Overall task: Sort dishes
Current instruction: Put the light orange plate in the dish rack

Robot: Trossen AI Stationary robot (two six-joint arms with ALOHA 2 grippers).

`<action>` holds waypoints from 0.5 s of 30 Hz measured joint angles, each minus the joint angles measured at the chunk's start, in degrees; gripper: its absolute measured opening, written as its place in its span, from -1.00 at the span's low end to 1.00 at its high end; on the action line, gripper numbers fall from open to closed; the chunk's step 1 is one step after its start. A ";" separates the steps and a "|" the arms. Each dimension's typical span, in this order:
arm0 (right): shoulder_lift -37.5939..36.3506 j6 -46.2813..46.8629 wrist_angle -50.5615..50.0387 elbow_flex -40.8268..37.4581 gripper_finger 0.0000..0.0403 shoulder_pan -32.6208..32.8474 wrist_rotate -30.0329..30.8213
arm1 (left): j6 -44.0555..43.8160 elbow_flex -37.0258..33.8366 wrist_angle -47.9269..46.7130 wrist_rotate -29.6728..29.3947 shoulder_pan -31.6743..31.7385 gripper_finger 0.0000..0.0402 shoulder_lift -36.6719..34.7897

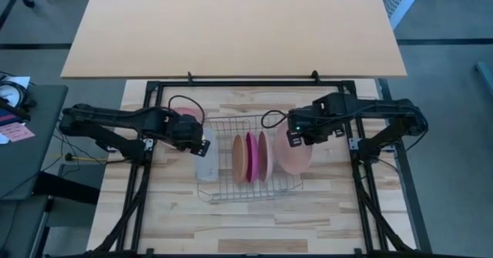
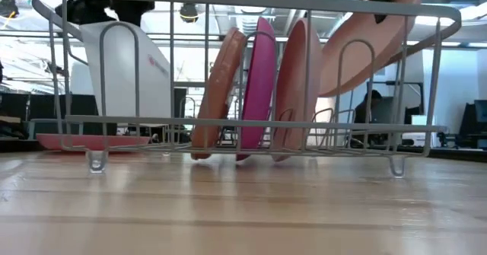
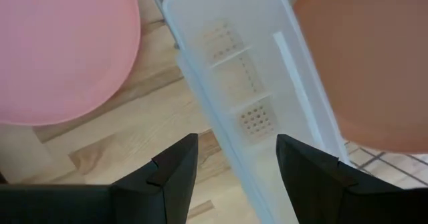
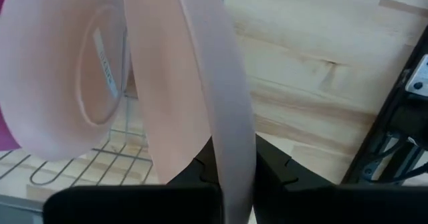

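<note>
Three plates stand on edge in the silver wire rack (image 1: pixel 246 159): orange-tan (image 2: pixel 219 87), magenta (image 2: pixel 259 84) and pink (image 2: pixel 295 84). My right gripper (image 1: pixel 296 137) is over the rack's right end, shut on a pale pink plate (image 1: pixel 294 156) that tilts above the rack in the low view (image 2: pixel 365 46). Another pink plate (image 1: pixel 187 113) lies flat on the table, left of the rack. My left gripper (image 1: pixel 204 140) hovers open above the translucent white tray (image 1: pixel 206 156) at the rack's left end, touching nothing. My right gripper (image 4: pixel 235 167) pinches the pale pink plate's rim (image 4: pixel 231 137) between its two fingers, one finger on each face. The fingers come from above, pointing almost straight down. The plate hangs tilted below them, clear of the table; whether it touches the rack's wires, I cannot tell.
The rack's right slots lie under the held plate. The white tray (image 3: pixel 254 97) stands against the rack's left end, with the flat pink plate (image 3: pixel 60 50) just beyond it. Bare wooden table (image 1: pixel 323 219) stretches along the near side. Black frame rails (image 1: pixel 362 189) border both sides.
</note>
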 joint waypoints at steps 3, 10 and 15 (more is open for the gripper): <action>0.01 0.55 0.06 0.01 -0.78 0.15 0.39 | 0.97 0.00 -0.27 -0.22 0.01 -0.02 -1.33; -0.08 5.00 0.08 0.02 -0.78 0.14 3.23 | 4.87 0.02 1.00 2.36 0.01 -0.02 -1.13; -0.08 9.56 0.63 0.04 -0.77 0.15 4.22 | 8.56 0.02 1.00 2.44 0.11 -0.02 -1.10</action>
